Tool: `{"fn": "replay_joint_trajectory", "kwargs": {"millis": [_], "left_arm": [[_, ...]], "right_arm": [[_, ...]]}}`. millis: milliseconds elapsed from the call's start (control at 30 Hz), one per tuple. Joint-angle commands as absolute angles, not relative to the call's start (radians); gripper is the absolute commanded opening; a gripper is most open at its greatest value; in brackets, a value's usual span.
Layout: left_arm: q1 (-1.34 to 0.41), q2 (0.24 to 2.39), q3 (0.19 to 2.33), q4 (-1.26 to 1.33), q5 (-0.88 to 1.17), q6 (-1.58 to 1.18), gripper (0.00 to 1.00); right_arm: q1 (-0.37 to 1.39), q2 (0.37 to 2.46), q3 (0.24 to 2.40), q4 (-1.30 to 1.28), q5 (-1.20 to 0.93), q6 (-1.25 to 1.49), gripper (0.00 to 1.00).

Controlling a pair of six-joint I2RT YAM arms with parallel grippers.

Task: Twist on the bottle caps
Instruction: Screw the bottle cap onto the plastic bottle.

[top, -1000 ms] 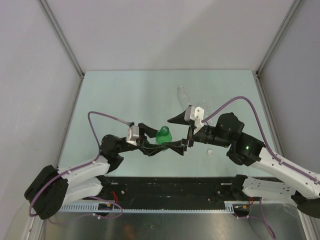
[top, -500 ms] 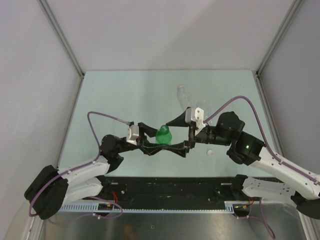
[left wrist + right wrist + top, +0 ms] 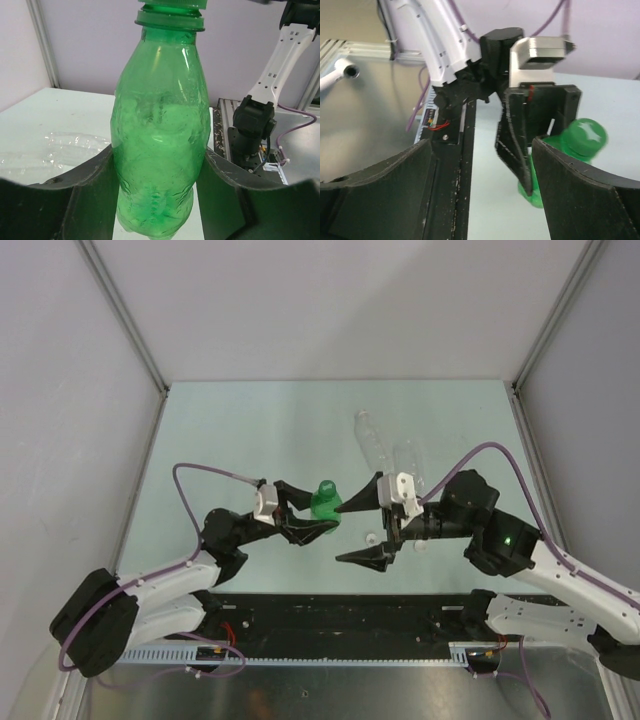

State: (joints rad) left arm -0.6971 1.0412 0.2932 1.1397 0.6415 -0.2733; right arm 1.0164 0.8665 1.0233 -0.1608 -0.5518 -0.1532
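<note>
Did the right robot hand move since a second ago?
Yes. In the top view the right gripper has come closer to the near edge of the table, away from the lying clear bottles. It is now open beside the green bottle.

Left arm reaches inward with jaws clamped; right arm faces it, jaws spread wide.

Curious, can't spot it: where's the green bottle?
Top view: the green bottle is near the centre, clamped upright in the left jaws, the open right jaws beside it.
</note>
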Motion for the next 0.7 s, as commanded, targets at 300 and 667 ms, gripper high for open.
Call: {"fn": "replay_joint_trajectory", "kwargs": {"millis": [300, 667], "left_arm": [[-0.685, 1.036, 0.299, 1.158, 0.711, -0.254, 0.00], [-0.685, 1.074, 0.327, 1.158, 0.797, -0.244, 0.00]], "right_arm": [[1.025, 0.817, 1.061, -0.207, -0.259, -0.138, 0.91], [0.913, 0.928, 1.061, -0.028, -0.499, -0.117, 0.96]]}}
